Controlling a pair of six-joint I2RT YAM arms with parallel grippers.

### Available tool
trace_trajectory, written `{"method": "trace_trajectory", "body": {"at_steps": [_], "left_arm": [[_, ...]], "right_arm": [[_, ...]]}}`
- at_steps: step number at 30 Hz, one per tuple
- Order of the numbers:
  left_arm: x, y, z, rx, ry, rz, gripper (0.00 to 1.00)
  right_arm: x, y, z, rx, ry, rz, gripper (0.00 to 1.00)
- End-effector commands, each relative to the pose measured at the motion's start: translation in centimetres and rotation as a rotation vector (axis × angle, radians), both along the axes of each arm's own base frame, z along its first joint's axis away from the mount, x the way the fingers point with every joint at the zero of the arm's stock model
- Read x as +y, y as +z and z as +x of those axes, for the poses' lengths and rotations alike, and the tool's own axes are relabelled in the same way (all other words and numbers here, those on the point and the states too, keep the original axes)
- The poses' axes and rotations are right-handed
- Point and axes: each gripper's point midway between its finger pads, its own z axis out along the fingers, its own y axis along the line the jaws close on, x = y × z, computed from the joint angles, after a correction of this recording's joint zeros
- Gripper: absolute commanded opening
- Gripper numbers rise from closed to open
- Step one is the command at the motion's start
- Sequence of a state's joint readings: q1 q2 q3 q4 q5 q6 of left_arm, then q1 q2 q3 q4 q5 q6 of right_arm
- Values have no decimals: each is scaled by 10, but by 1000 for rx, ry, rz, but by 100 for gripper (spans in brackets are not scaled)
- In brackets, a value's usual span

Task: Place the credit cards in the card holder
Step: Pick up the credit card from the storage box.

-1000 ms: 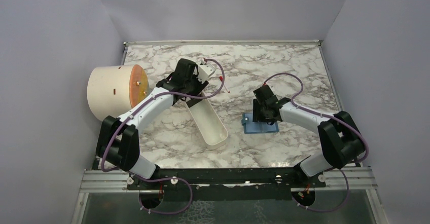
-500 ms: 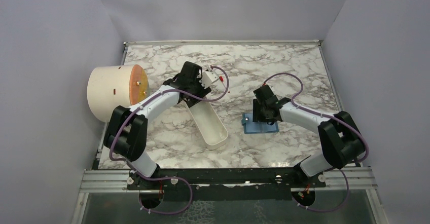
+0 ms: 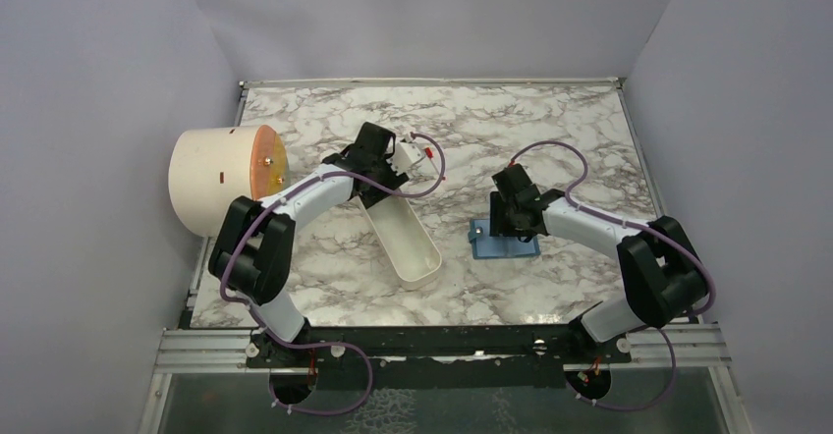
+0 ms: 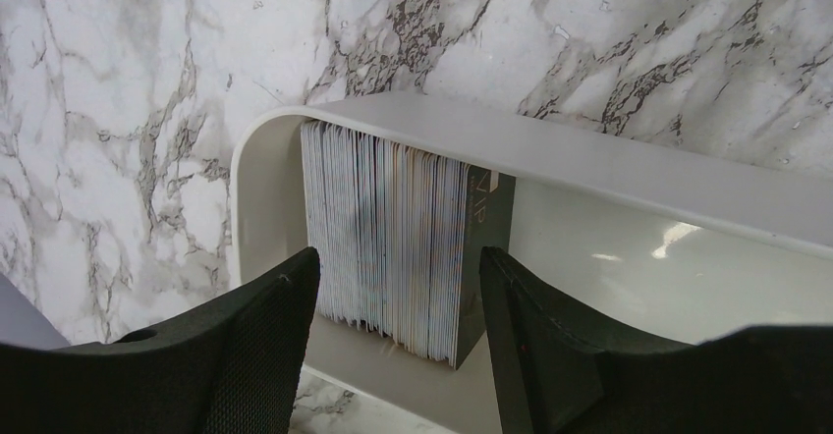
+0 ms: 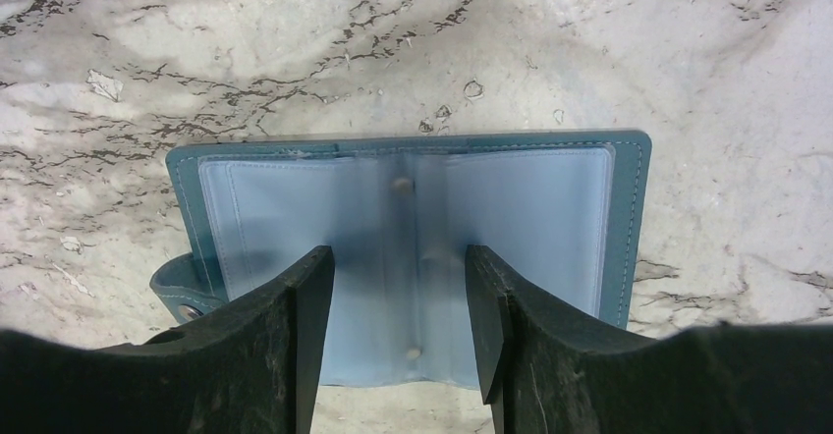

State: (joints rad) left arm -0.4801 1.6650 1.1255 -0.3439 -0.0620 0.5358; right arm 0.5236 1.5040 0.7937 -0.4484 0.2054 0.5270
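Note:
The credit cards (image 4: pixel 393 233) stand on edge as a tight stack in the rounded end of a white oval tray (image 4: pixel 609 164). A dark grey card (image 4: pixel 488 243) closes the stack on the right. My left gripper (image 4: pixel 398 257) is open just in front of the stack, one finger at each side, touching nothing. The teal card holder (image 5: pixel 629 218) lies open flat on the marble, pale blue pockets up, its snap tab at the left. My right gripper (image 5: pixel 398 254) is open over its middle fold. From above, the card holder (image 3: pixel 491 247) lies under the right gripper (image 3: pixel 513 222).
The tray (image 3: pixel 408 243) runs diagonally from the left gripper (image 3: pixel 378 177) toward the near edge. A large cream cylinder (image 3: pixel 211 179) with a round orange face lies at the table's left edge. Grey walls close in the marble table (image 3: pixel 550 120) on three sides.
The left gripper has opened wider, and it has come down and turned a little over the tray's far end. The right arm and card holder are unchanged.

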Motion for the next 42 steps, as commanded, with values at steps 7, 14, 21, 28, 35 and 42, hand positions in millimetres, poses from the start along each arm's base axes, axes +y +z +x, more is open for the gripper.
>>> {"method": "trace_trajectory", "body": {"at_steps": [7, 14, 21, 28, 35, 42], "left_arm": [[7, -1, 12, -62, 35, 74, 62], [6, -17, 8, -36, 31, 91, 62], [10, -18, 10, -43, 46, 110, 59], [12, -8, 14, -68, 69, 114, 47], [18, 0, 18, -99, 101, 138, 47], [18, 1, 18, -108, 101, 152, 47]], "right_arm": [[6, 0, -7, 15, 24, 34, 53], [5, -1, -9, 16, 24, 38, 53], [0, -5, -14, 22, 25, 25, 53], [-1, -8, -16, 29, 24, 22, 53], [4, -10, -17, 44, 43, 39, 53], [4, -11, -18, 48, 41, 40, 53]]}}
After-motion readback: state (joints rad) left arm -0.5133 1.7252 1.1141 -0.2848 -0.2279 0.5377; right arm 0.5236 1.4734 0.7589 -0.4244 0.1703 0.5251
